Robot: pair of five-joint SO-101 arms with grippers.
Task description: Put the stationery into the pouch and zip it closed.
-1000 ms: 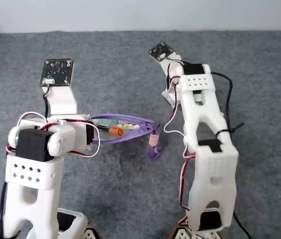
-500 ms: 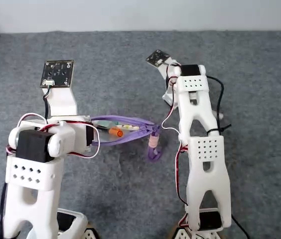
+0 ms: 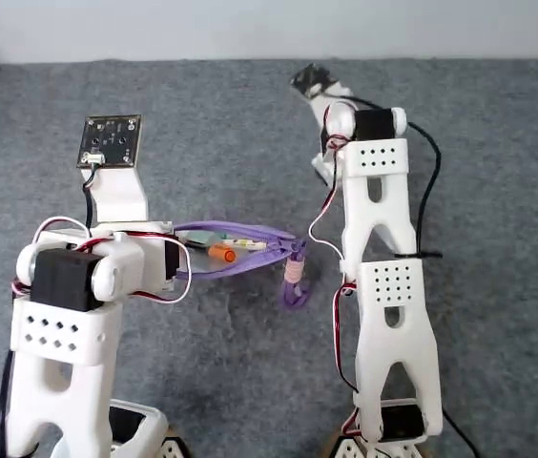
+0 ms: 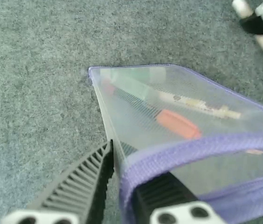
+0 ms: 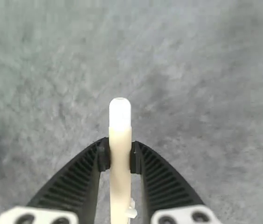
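A translucent pouch (image 3: 250, 256) with purple trim lies on the grey carpet between the arms, its mouth open along the top. Inside it are an orange item (image 4: 178, 124), a pale pen (image 4: 199, 105) and a greenish piece (image 4: 132, 86). My left gripper (image 4: 115, 156) is shut on the pouch's end seam, near the left arm's wrist (image 3: 169, 256). A pink and purple zip pull (image 3: 295, 282) hangs at the pouch's other end. My right gripper (image 5: 120, 150) is shut on a cream pen (image 5: 120, 126), held level above bare carpet, beyond the pouch's right end.
The right arm (image 3: 376, 191) stretches toward the back of the table. Grey carpet (image 3: 202, 372) covers the whole table. A pale wall runs along the back edge. White and black parts (image 4: 257, 21) of the other arm show past the pouch in the left wrist view.
The right gripper has barely moved. The left arm and the pouch have stayed put.
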